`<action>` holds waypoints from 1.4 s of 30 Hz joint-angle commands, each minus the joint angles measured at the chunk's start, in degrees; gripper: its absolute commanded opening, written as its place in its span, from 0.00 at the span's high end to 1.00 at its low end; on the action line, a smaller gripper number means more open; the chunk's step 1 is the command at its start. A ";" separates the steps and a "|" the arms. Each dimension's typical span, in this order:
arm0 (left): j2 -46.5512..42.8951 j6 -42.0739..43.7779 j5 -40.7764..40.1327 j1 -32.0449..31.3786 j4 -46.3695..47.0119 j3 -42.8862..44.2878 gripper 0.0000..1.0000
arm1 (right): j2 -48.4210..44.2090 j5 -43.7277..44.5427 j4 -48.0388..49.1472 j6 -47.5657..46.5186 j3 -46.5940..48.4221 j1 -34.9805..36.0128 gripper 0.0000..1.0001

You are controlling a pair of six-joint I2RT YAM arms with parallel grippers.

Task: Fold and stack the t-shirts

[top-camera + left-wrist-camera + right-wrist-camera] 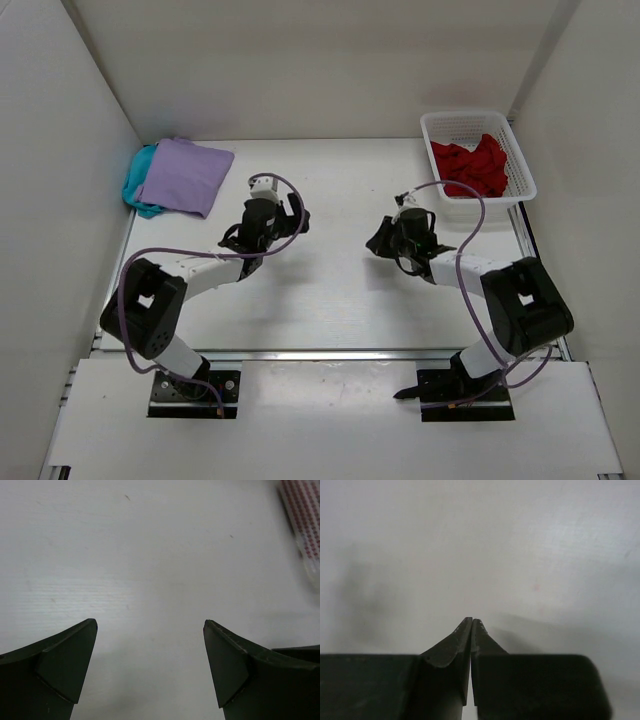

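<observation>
A folded lavender t-shirt (183, 175) lies on top of a teal t-shirt (137, 185) in the table's back left corner. The red t-shirt (472, 167) sits crumpled in the white mesh basket (470, 117) at the back right. My left gripper (268, 228) hovers left of the table's middle, to the right of the two-shirt pile, and its jaws (150, 625) stand wide open over bare table. Right of the middle, my right gripper (380, 243) points down and left of the basket; in the wrist view (472, 621) it is shut with nothing between the fingers.
White walls close in the table on the left, back and right. The basket's mesh wall (302, 525) shows at the upper right of the left wrist view, with red behind it. Both arm bases stand on the near edge.
</observation>
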 commanded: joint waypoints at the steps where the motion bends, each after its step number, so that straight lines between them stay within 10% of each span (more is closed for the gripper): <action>1: 3.26 3.94 -6.59 2.20 6.98 2.55 0.01 | 3.25 13.44 4.60 -5.61 6.81 -1.27 0.98; 14: 20.66 12.56 -18.13 -3.08 18.64 9.86 0.01 | 18.99 28.49 13.59 -24.43 20.44 0.73 0.78; 29: 22.60 17.29 -3.65 -1.93 20.88 10.99 0.02 | 17.67 24.45 19.83 -25.84 16.21 0.56 0.42; 30: 22.95 19.13 -2.50 -2.02 20.79 11.52 0.02 | 17.76 25.76 19.22 -26.10 16.31 1.18 0.39; 32: 23.13 20.64 0.58 -2.11 20.18 12.40 0.01 | 17.76 28.31 20.18 -27.42 15.36 2.23 0.01; 42: 21.90 18.64 1.80 -1.58 25.34 8.55 0.01 | 18.99 31.83 20.71 -32.67 17.45 5.65 0.01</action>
